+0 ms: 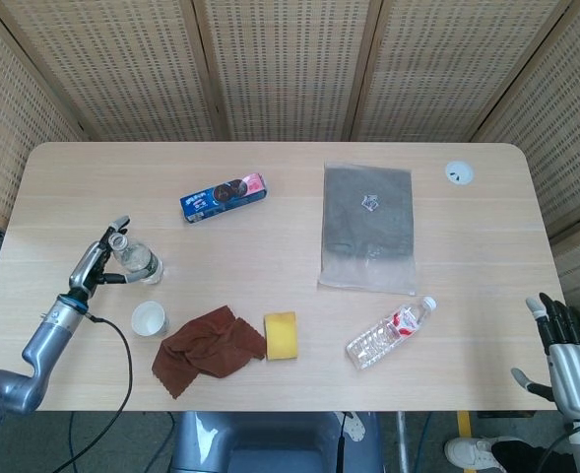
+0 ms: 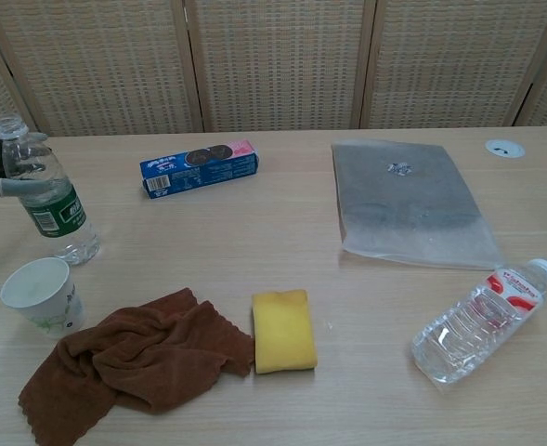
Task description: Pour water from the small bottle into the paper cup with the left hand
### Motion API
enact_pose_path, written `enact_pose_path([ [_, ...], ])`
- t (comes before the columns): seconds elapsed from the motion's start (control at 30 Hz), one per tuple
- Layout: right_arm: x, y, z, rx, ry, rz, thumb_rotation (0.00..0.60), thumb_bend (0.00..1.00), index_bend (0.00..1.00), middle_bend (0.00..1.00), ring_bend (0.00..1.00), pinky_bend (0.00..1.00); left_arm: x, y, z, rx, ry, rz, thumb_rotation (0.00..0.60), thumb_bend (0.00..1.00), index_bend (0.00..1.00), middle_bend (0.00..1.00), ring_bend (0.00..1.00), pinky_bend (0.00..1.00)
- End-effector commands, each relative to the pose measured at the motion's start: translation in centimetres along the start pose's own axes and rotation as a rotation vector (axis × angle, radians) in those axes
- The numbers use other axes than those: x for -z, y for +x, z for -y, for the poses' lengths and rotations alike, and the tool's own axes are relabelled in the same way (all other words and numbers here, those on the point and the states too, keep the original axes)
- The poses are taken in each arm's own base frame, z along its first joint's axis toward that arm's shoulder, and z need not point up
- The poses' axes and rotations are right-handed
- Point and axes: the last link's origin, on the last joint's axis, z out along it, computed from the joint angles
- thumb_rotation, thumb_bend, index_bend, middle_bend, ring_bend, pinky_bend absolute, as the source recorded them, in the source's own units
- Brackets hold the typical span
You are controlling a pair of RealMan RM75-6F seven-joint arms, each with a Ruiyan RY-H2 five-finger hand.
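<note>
chest view: small bottle (image 2: pixel 48 202) upright, uncapped, on the table (image 2: pixel 282 242) just behind the paper cup (image 2: pixel 39 294), left hand (image 2: pixel 13 167) fingers loosely around its neck, pour looks done or unstarted

Left hand (image 1: pixel 95 264) beside upright small bottle (image 1: pixel 137 262), paper cup (image 1: pixel 149 318) nearby

Lab-like test room, woven screens (image 1: pixel 290 69), wooden table (image 1: pixel 270 128)

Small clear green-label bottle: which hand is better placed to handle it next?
Left. The left hand is right at the upright small clear green-label bottle, next to the white paper cup. The right hand sits off the table's far right corner.
</note>
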Motion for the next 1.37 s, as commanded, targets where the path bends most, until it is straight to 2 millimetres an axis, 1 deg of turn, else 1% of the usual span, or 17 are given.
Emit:
enact_pose_path([
  [0.03,0.1,0.1,0.1,-0.003,0.005,-0.001,0.6,0.0,0.01,0.0,0.0,0.0,1.8,1.9,-0.4,-0.045,0.005,0.015,0.6,0.03,0.0,0.0,0.0,0.0],
  [0.17,0.4,0.3,0.2,-0.01,0.011,-0.008,0.6,0.0,0.01,0.0,0.0,0.0,3.8,4.0,-0.7,-0.093,0.049,0.047,0.6,0.02,0.0,0.0,0.0,0.0],
  [0.2,0.5,0.5,0.2,-0.014,0.012,-0.014,0.6,0.0,0.01,0.0,0.0,0.0,4.7,5.3,-1.0,-0.123,0.035,0.023,0.6,0.02,0.0,0.0,0.0,0.0],
  [0.33,0.6,0.6,0.2,-0.019,0.017,-0.018,0.6,0.0,0.01,0.0,0.0,0.0,7.2,7.4,-1.8,-0.197,-0.029,-0.04,0.6,0.01,0.0,0.0,0.0,0.0],
  [0.43,0.6,0.7,0.2,-0.021,0.019,-0.019,0.6,0.0,0.01,0.0,0.0,0.0,8.9,8.2,-2.4,-0.285,-0.077,-0.1,0.6,0.01,0.0,0.0,0.0,0.0],
  [0.53,0.7,0.8,0.3,-0.023,0.022,-0.023,0.6,0.0,0.01,0.0,0.0,0.0,11.3,8.5,-3.2,-0.407,-0.121,-0.205,0.6,0.01,0.0,0.0,0.0,0.0],
  [0.57,0.7,0.8,0.3,-0.024,0.023,-0.023,0.6,0.0,0.02,0.0,0.0,0.0,12.1,8.4,-3.4,-0.445,-0.128,-0.236,0.6,0.02,0.0,0.0,0.0,0.0],
  [0.7,0.7,0.8,0.2,-0.028,0.023,-0.023,0.6,0.0,0.01,0.0,0.0,0.0,14.2,7.6,-3.8,-0.538,-0.11,-0.313,0.6,0.04,0.0,0.0,0.0,0.0],
  [0.8,0.7,1.0,0.0,-0.038,0.021,-0.027,0.6,0.0,0.01,0.0,0.0,0.0,16.7,6.5,-3.8,-0.649,-0.014,-0.349,0.6,0.07,0.0,0.0,0.0,0.0],
  [0.87,0.7,1.1,-0.1,-0.043,0.021,-0.031,0.6,0.0,0.01,0.0,0.0,0.0,17.5,5.9,-4.0,-0.678,0.033,-0.352,0.6,0.09,0.0,0.0,0.0,0.0],
  [0.97,0.7,1.2,-0.3,-0.05,0.018,-0.033,0.6,0.0,0.01,0.0,0.0,0.0,18.5,5.1,-4.3,-0.735,0.066,-0.36,0.6,0.1,0.0,0.0,0.0,0.0],
  [1.1,0.5,1.3,-0.6,-0.057,0.011,-0.035,0.6,0.0,0.02,0.0,0.0,0.0,19.7,4.2,-4.7,-0.83,0.04,-0.404,0.6,0.1,0.0,0.0,0.0,0.0],
  [1.13,0.5,1.4,-0.6,-0.058,0.01,-0.036,0.6,0.0,0.02,0.0,0.0,0.0,20.0,4.0,-4.5,-0.84,0.041,-0.408,0.6,0.1,0.0,0.0,0.0,0.0],
  [1.37,0.6,1.5,-0.8,-0.057,0.007,-0.043,0.6,0.0,0.01,0.0,0.0,0.0,20.5,3.6,-4.4,-0.861,0.007,-0.408,0.6,0.1,0.0,0.0,0.0,0.0],
])
